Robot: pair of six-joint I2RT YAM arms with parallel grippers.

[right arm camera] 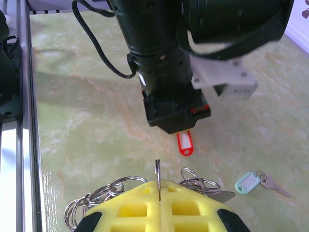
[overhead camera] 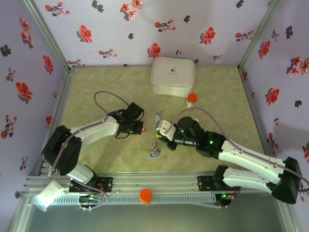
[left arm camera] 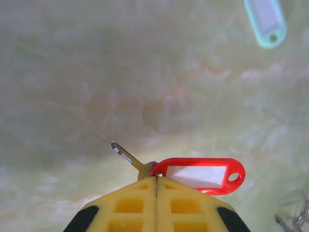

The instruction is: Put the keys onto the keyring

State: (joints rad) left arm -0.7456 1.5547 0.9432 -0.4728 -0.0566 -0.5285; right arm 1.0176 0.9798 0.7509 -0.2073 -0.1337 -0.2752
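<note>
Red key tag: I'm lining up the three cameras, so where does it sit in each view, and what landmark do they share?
Top external: the red key tag is a small speck at the left gripper tip, left of centre.
Left wrist: bottom, right of centre, poking out of the shut gripper.
Right wrist: centre, just below the left gripper.
Shared landmark: the mint key tag, top right for left wrist, lower right for right wrist.

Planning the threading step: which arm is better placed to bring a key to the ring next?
Left. The left gripper is shut on the red-tagged key, close in front of the right gripper, which is shut on the keyring and can simply hold it.
</note>
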